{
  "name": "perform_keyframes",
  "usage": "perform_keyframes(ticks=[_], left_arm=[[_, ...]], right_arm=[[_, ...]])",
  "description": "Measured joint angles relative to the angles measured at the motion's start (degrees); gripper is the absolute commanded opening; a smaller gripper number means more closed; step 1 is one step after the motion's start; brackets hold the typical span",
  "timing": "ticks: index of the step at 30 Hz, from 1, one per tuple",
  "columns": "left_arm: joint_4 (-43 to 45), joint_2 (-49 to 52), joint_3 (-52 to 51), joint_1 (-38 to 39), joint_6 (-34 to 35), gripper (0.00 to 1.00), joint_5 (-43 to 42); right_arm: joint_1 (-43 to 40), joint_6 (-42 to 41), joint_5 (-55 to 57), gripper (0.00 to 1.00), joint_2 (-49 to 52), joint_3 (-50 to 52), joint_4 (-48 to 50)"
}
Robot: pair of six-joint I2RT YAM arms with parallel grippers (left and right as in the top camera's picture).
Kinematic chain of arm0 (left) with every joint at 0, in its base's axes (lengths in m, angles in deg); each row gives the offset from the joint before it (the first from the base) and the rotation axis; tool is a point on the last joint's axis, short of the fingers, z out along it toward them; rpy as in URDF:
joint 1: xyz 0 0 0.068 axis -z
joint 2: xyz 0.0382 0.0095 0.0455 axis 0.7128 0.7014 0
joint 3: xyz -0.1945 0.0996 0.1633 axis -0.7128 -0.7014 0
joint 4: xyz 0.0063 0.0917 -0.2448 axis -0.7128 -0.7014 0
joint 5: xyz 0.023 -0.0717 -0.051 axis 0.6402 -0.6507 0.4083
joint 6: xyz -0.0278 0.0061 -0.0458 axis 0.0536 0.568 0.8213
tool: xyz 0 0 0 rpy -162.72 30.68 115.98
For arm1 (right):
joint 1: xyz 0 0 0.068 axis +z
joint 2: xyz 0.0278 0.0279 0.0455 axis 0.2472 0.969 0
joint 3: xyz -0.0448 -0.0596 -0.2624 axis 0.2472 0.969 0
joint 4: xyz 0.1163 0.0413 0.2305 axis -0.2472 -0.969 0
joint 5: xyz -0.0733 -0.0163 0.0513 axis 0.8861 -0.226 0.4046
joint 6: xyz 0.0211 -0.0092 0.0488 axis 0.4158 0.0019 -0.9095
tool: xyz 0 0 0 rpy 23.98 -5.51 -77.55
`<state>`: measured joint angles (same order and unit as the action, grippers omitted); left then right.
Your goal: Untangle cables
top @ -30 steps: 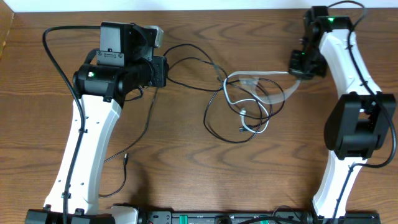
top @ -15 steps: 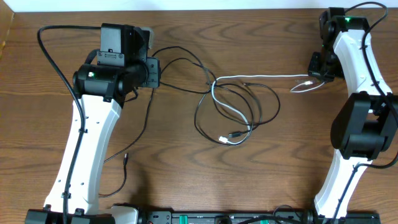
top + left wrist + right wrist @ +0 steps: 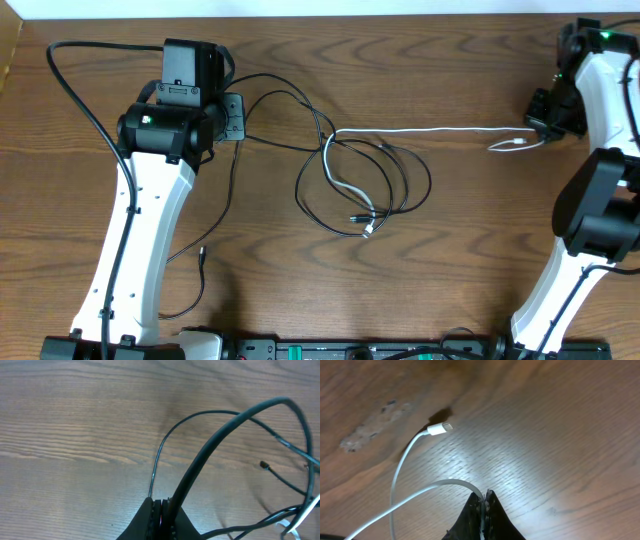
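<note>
The left tool (image 3: 234,118) sits over the far-left part of the brown wooden table (image 3: 450,270). In the left wrist view its two dark fingertips are pressed together (image 3: 161,508), clenched on the thin black cable (image 3: 299,190). One fine strand of it rises from the fingertips and bends off to the right across the wood. A thicker-looking, blurred dark cord arches up from the same spot close to the lens. I cannot tell whether that cord is the same cable.

From above, the black cable runs from the left tool to the right and opens into several loose, overlapping loops at the middle of the table. Another black strand drops from the tool down beside the left arm and ends in a small plug (image 3: 203,253).

The right tool (image 3: 540,124) is at the far-right edge of the table. Its tips are shut tight (image 3: 484,501), grasping the whitish-silver cable (image 3: 430,130). A short free end curls away from the grip and finishes in a white plug (image 3: 441,428), which lies flat on the wood.

The whitish-silver cable stretches almost straight to the left from the right tool. It then curves down through the black loops, where the two cables cross, and ends near the lower part of the loops.
</note>
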<state>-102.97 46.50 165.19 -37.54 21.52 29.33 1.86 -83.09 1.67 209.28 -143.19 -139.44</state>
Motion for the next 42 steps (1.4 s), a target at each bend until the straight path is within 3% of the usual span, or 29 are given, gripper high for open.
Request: perform_keyframes(ticks=[19,26,27,30,31,35,42], left_arm=[[0.00,-0.02,0.00,0.00,0.72,0.08,0.98],[-0.02,-0.02,0.02,0.00,0.72,0.08,0.98],[-0.02,-0.02,0.02,0.00,0.72,0.08,0.98],[0.00,-0.02,0.02,0.00,0.72,0.08,0.83],[0.00,-0.02,0.02,0.00,0.72,0.08,0.66],[0.31,-0.02,0.02,0.00,0.72,0.08,-0.52],[3.10,0.00,0.02,0.00,-3.28,0.08,-9.92]], right_arm=[[-15.67,0.74,-1.60,0.01,-0.15,-4.26,-5.64],[-13.81,6.62,-7.17,0.02,-0.33,-4.50,-5.42],[-12.92,7.32,-7.67,0.06,-0.33,-4.50,-5.42],[-10.14,8.70,-8.57,0.48,-0.33,-4.50,-5.35],[-9.27,9.46,-8.92,0.57,-0.33,-4.50,-5.35],[-6.34,11.72,-9.97,0.76,-0.33,-4.74,-5.20],[-1.16,19.80,-19.89,0.90,-0.33,-10.91,-2.75]])
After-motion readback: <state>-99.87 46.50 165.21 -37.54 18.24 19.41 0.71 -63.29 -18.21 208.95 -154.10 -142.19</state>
